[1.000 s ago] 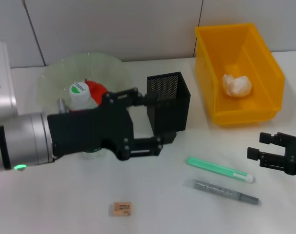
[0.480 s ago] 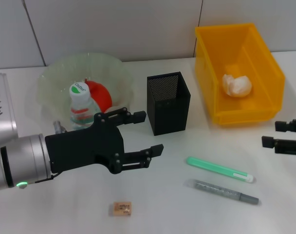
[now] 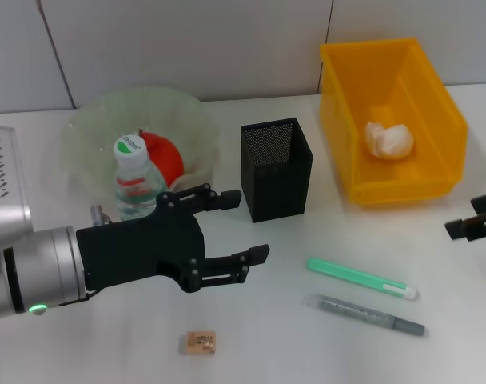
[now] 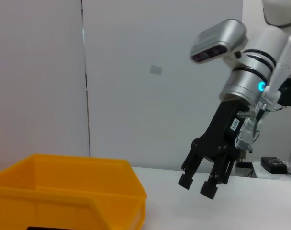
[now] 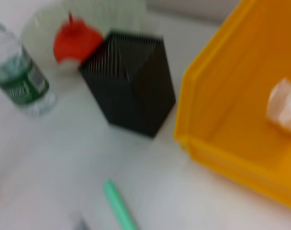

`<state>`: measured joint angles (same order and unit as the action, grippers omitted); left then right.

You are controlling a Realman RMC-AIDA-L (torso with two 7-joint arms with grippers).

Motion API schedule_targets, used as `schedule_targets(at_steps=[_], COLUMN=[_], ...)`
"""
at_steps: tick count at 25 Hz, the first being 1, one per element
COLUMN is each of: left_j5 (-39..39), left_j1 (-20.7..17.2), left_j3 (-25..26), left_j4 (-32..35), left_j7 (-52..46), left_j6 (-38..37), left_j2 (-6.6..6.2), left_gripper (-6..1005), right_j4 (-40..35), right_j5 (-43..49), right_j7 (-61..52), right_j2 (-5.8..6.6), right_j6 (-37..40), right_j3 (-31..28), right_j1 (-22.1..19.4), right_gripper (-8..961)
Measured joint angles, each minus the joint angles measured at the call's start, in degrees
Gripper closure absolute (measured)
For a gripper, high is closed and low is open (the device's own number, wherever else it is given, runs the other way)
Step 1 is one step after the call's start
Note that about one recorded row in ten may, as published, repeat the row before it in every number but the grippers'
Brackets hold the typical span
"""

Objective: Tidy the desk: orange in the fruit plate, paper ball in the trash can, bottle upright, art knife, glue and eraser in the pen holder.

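Table (image 3: pixel 275 344): white, smooth, offers little friction against sliding parts.

Trash can (image 3: pixel 435 160), yellow bin at 2 o'clock of table centre. Paper ball (image 3: pixel 389 139) lies inside on the floor. Done, by my reading.

Fruit plate (image 3: pixel 83 128), clear glass bowl at 10 o'clock. Orange (image 3: pixel 165 152) sits in it. Glass is fragile; keep arms off the rim.

Left pincer (image 3: pixel 239 228), head view: hangs over the table at about 8 o'clock of centre, fingers spread wide apart, holding nothing.

Pen holder (image 3: pixel 276 168), black mesh, near 12 o'clock of centre, empty as far as visible. Light; a knock on the wall probably tips or shifts it.

Bottle (image 3: pixel 135 182) stands upright, cap up, against the near edge of the fruit plate. Thin plastic, likely light and squashy.

Glue (image 3: pixel 361 278), green stick, lies flat at 4 o'clock. Art knife (image 3: pixel 363 313), grey, lies just beside it, nearer the front edge. Both judged stiff, slim, light, prone to rolling; grip across the mid-body.

Eraser (image 3: pixel 200 342), small tan block at 7 o'clock near the front edge. Soft, grippy, low; take across short faces.

Right pincer (image 3: pixel 476 224): at 3 o'clock edge, mostly cut off in head view. Left wrist view shows right pincer (image 4: pixel 198 185) fingers apart, empty.
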<state>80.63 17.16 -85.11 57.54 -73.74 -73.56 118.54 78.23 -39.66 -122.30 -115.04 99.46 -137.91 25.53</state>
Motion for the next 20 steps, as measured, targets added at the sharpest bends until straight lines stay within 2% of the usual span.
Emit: schedule_targets(at_steps=[4, 10, 20], left_j5=[0.0, -0.1, 0.1], left_j1=[0.1, 0.4, 1.8], left_j3=[-0.1, -0.1, -0.1], left_j4=[-0.1, -0.1, -1.6], left_j7=[0.0, 0.0, 0.1], left_j6=[-0.1, -0.2, -0.2], left_j2=[0.01, 0.03, 0.02], left_gripper=[202, 202, 202], right_j4=[-1.1, -3.6, -6.8], right_j5=[7.9, 15.5, 16.4], right_j7=[-4.8, -6.6, -5.8], right_j2=[0.98, 1.05, 0.55], right_j6=[3.4, 3.3, -0.5], right_j3=[3.7, 8.4, 23.4], right_j1=[5.2, 10.6, 12.4], right_gripper=[198, 198, 199])
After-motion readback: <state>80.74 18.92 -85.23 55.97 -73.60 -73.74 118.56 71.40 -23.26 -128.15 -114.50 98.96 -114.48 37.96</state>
